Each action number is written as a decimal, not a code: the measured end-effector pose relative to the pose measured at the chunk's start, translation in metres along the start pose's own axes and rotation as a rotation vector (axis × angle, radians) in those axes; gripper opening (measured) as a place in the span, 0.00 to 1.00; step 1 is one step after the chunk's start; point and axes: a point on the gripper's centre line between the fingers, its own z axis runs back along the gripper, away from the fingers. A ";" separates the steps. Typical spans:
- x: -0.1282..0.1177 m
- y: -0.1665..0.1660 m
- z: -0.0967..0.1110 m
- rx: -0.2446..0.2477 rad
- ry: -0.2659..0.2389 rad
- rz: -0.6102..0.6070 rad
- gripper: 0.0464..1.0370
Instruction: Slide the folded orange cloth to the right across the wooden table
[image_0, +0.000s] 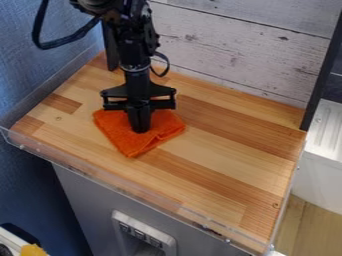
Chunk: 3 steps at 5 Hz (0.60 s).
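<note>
The camera view looked down at a slant from above and in front of the butcher-block countertop (227, 150), faced the whitewashed plank wall (220, 47) behind it, and stood near enough for it to span most of the view.

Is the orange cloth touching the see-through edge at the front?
Apart: the camera view shows bare wood between the cloth and the see-through edge.
</note>
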 end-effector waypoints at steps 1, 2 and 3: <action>0.004 -0.012 -0.001 0.015 0.021 -0.064 0.02; 0.004 -0.026 0.000 0.014 0.038 -0.152 0.02; 0.004 -0.037 0.001 0.005 0.058 -0.247 0.02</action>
